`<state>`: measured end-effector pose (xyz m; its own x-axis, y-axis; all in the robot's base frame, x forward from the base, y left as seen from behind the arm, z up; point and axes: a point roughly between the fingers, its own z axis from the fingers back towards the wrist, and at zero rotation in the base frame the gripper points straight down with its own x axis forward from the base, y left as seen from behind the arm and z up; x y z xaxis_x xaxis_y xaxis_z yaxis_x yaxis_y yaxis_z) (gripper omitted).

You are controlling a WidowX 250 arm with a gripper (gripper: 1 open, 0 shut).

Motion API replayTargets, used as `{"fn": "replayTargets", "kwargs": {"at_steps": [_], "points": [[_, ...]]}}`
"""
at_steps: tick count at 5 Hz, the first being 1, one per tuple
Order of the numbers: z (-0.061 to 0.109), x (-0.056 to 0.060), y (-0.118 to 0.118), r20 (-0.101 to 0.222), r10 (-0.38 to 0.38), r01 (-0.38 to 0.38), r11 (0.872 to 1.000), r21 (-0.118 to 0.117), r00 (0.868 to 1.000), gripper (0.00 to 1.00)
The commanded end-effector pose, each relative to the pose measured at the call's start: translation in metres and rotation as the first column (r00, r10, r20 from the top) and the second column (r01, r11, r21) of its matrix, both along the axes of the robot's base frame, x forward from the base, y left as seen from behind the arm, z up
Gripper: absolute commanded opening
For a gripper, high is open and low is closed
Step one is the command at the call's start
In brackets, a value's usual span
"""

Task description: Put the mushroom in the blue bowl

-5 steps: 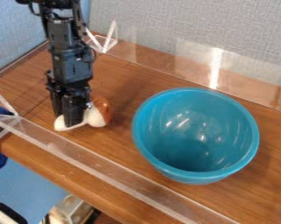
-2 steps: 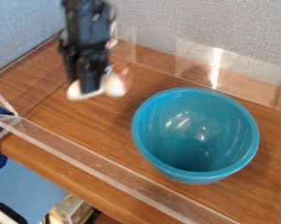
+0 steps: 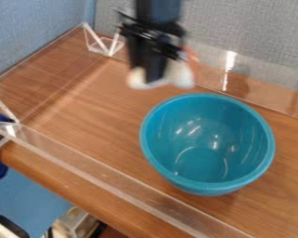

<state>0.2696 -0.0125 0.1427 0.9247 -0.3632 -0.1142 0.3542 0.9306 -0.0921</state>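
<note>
Overhead, the camera view shows the black gripper [image 3: 152, 72] hanging above the wooden table [image 3: 77, 107], just up and left of the blue bowl [image 3: 208, 141]. Its fingers are pinched on the mushroom [image 3: 161, 76], which shows as a motion-blurred pale stem with a reddish cap at their tips, clear of the table. It is not yet over the bowl's opening. Clear acrylic walls [image 3: 77, 160] border the table.
</note>
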Motion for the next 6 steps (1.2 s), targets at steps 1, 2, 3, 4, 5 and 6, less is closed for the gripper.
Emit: {"fn": "replayTargets", "kwargs": {"at_steps": [1, 2, 3, 4, 5, 6], "points": [[0.003, 0.012, -0.041, 0.033, -0.056, 0.056, 0.998, 0.005, 0.998, 0.0], [-0.012, 0.021, -0.076, -0.001, -0.131, 0.131, 0.991, 0.002, 0.991, 0.0], [-0.03, 0.028, -0.099, -0.031, -0.172, 0.172, 0.985, -0.001, 0.985, 0.0], [-0.042, 0.031, -0.084, -0.044, -0.155, 0.154, 0.988, -0.004, 0.987, 0.0], [-0.047, 0.035, -0.066, -0.046, -0.141, 0.141, 0.99, -0.011, 0.989, 0.0], [-0.047, 0.04, -0.039, -0.045, -0.118, 0.118, 0.993, -0.011, 0.992, 0.0]]}}
